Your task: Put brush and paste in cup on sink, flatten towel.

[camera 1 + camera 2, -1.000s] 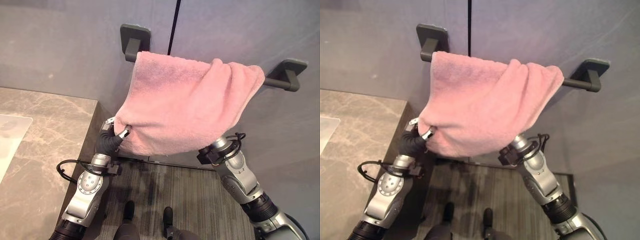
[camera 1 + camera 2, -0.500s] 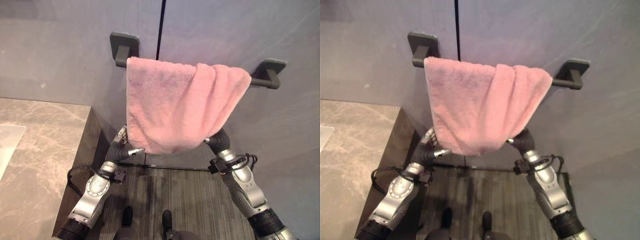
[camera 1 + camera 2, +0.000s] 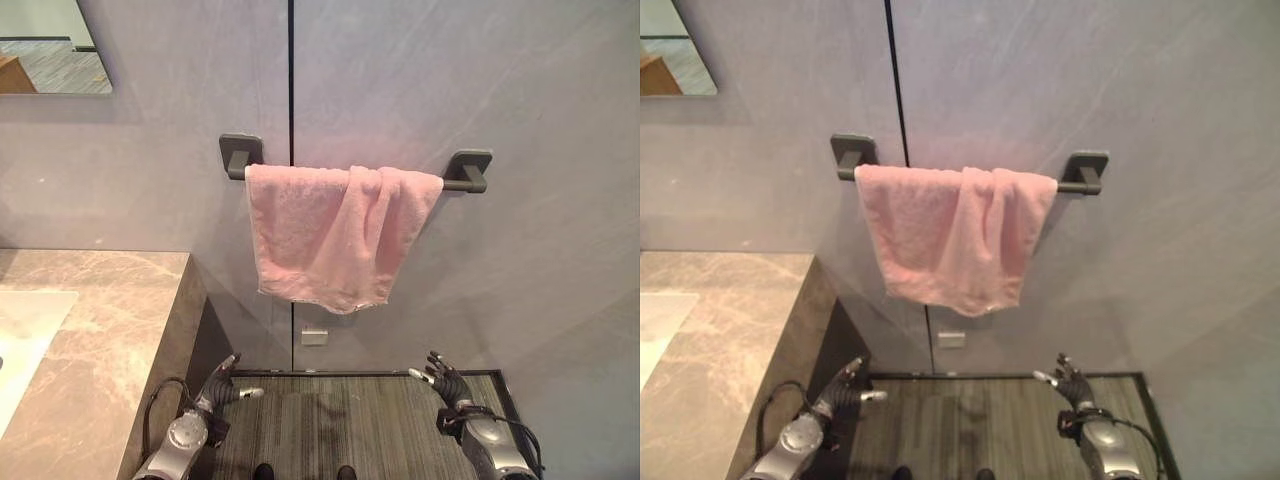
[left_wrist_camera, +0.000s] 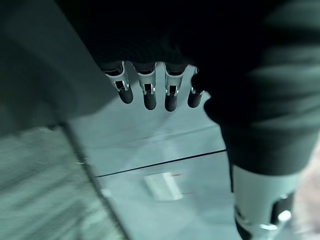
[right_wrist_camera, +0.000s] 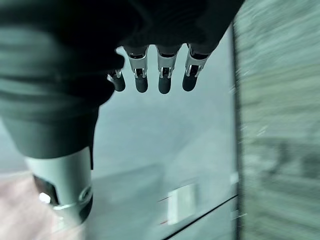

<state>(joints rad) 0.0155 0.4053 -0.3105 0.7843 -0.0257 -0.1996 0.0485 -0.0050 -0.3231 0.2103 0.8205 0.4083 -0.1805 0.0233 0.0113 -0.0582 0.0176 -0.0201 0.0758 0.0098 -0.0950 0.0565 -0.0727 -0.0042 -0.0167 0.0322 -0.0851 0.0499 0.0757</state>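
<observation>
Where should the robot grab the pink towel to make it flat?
Probably the bunched right half of the pink towel, near its lower hem, coming from below with the right hand. That side hangs folded over itself, while the left half already hangs flat from the bar.

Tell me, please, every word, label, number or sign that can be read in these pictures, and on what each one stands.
None: no legible text shows anywhere.
Pink towel: no tag or print shows.
Dark towel bar: unmarked.
Small pale plate low on the wall: no marking can be made out.
Stone counter: only veining.
Left hand and right hand: no labels visible.
</observation>
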